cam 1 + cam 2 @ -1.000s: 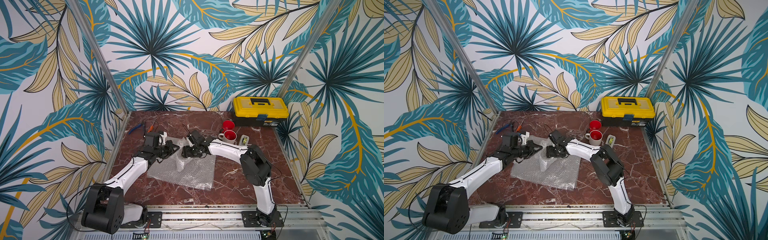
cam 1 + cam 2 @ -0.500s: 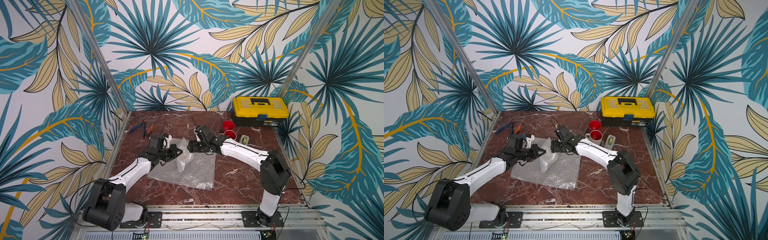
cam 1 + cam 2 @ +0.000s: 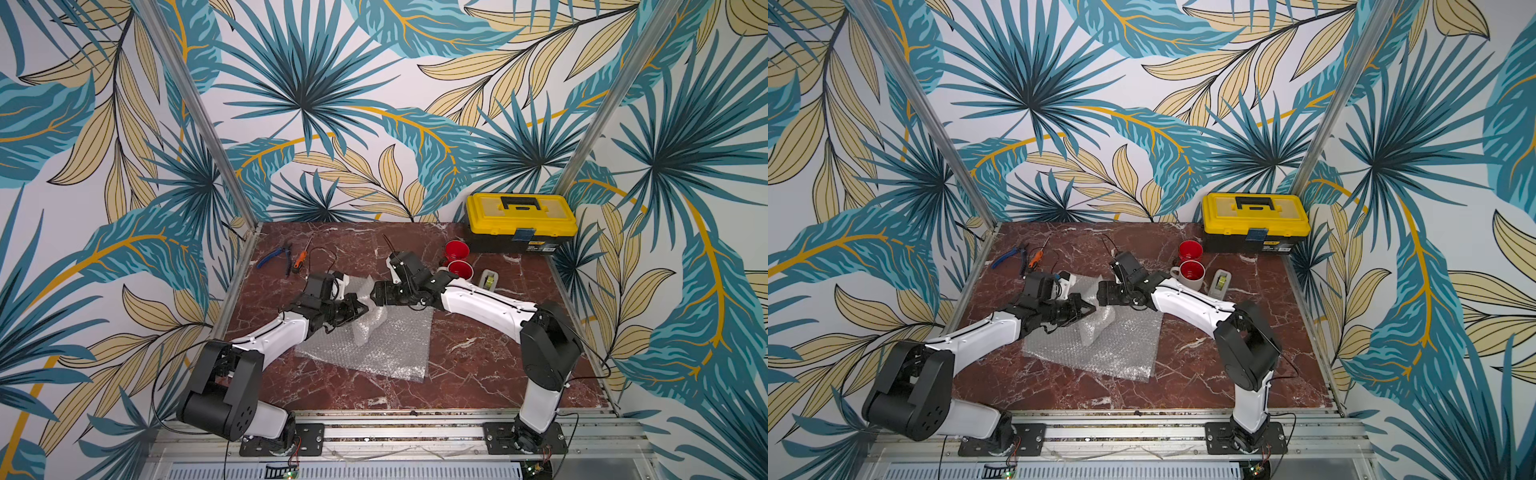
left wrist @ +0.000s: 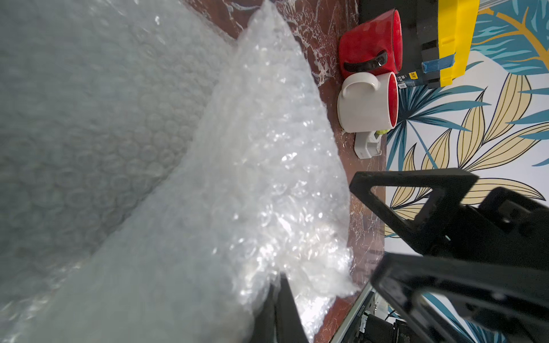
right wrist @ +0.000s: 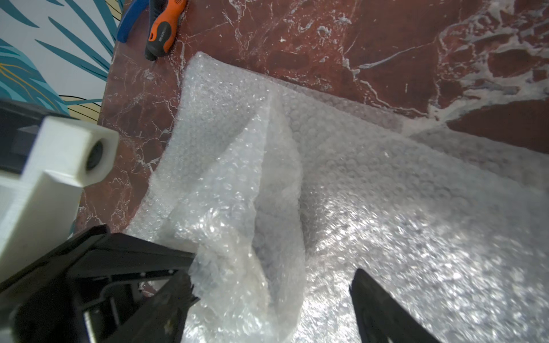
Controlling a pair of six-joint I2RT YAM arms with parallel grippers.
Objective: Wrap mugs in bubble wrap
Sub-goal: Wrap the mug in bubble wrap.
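Since a second ago the right arm has swung its elbow out to the right side, the right gripper [image 3: 374,295] has opened its jaws wider, and the bubble wrap [image 3: 374,349] still sticks up in a crinkly fold in the middle. Far to the left, near the back of the table [image 3: 478,374], lie blue pliers [image 3: 271,257] and, just beside them, an orange screwdriver [image 3: 298,261]. Next comes the left gripper [image 3: 360,309], reaching in from the left; it is closed tight and pinches the top of the raised fold, as the right wrist view shows well. Most of the wrap lies flat on the table in the middle, in front of both grippers, and the fold rises from its far part. On the other side of the fold is the right gripper, facing the left one and very near it; its jaws stand wide, one on each side of the fold's end, and they are not closed on it. Further right, behind the right arm, stands a red mug [image 3: 1190,250], and right next to it, a bit nearer, a white mug [image 3: 1191,275] with red inside; both stand upright on bare table, apart from the wrap. Just right of the white mug sits a small grey tape holder [image 3: 1220,282]. In the back right corner sits a yellow toolbox [image 3: 1256,220] with its lid shut
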